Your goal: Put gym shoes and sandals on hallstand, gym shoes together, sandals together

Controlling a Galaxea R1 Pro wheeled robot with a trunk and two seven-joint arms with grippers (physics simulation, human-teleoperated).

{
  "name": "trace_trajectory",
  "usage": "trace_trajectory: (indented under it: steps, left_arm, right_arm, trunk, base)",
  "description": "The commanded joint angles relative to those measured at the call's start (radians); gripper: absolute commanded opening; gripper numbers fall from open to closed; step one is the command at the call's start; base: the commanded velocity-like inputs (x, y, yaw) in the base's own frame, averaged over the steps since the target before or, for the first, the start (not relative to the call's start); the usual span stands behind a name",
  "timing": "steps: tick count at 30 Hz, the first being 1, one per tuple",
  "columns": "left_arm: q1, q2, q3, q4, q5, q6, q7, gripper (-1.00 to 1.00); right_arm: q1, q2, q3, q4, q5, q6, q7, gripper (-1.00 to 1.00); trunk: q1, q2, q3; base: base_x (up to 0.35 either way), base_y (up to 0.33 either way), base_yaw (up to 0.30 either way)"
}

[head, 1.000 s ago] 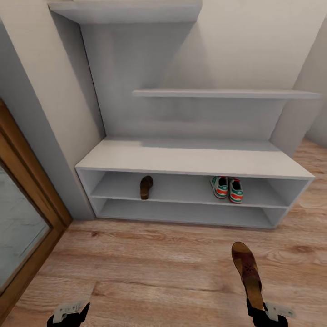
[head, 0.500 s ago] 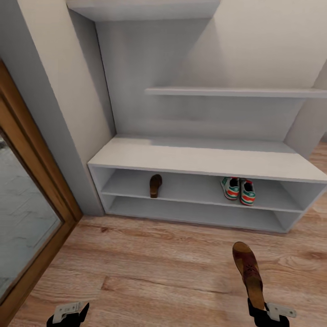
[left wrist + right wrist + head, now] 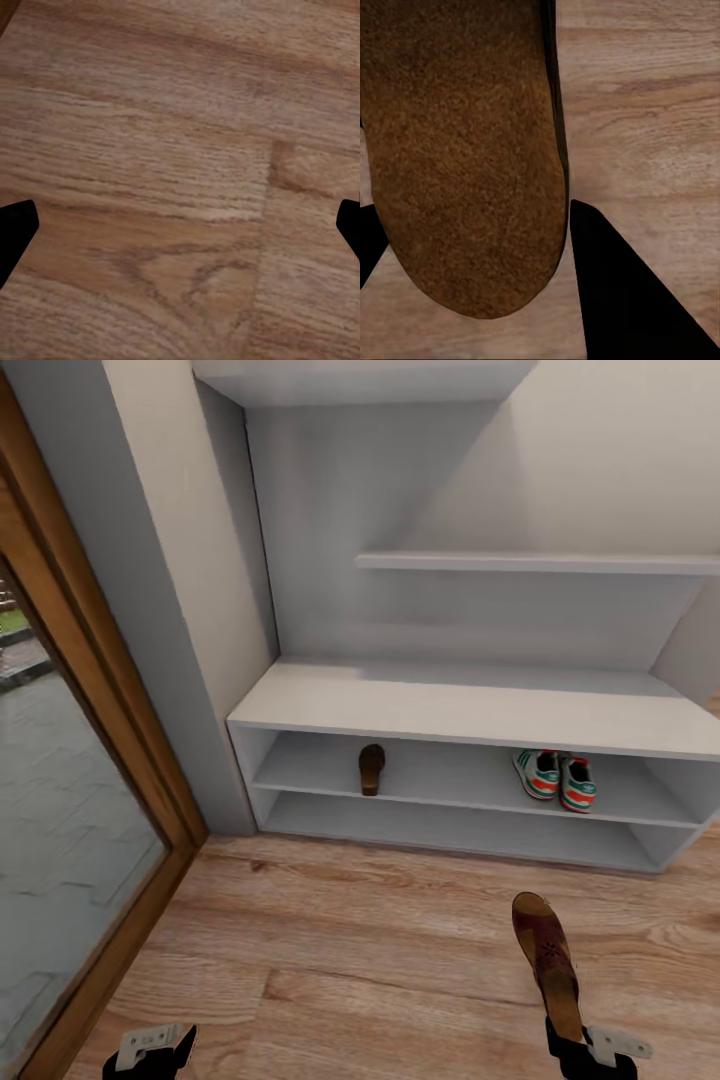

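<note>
The second sandal is carried by the right gripper, pinched at its heel end between the two fingers; in the right wrist view its brown footbed sits between the dark fingers, above the wood-plank corridor floor. Its long axis runs away from the robot, toe leading toward the hallstand, with the toe tilted slightly to the left. Its mate, the first sandal, already lies on the upper open shelf row, toward the left end, also lengthwise front to back. The two gym shoes stand side by side on the same shelf row toward the right, well apart from that sandal. So the relation that matters is this: the shelved sandal lies ahead and to the left of the held one, and the free stretch of shelf just beside it is where the carried sandal likely has to go, toe first, keeping the same heading. The right arm is the one to do it, being loaded. The left gripper hangs low over bare floor, its fingertips spread wide with nothing between them.
</note>
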Motion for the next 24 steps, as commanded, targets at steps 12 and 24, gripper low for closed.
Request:
trace_trajectory:
  steps: [12,24]
  left_arm:
    - [-0.001,0.000,0.005,0.000,0.004,-0.001,-0.010,1.00]
    - [0.000,0.000,0.003,0.001,0.003,-0.002,-0.012,1.00]
  right_arm:
    - [-0.001,0.005,0.003,0.001,-0.012,-0.003,0.003,-1.00]
    - [-0.001,0.007,0.003,0.001,-0.012,-0.003,0.003,-1.00]
  trunk:
    - [0.000,0.000,-0.001]
    - [0.000,0.000,-0.001]
  base:
    - [0.000,0.078,0.000]
    - [0.000,0.002,0.000]
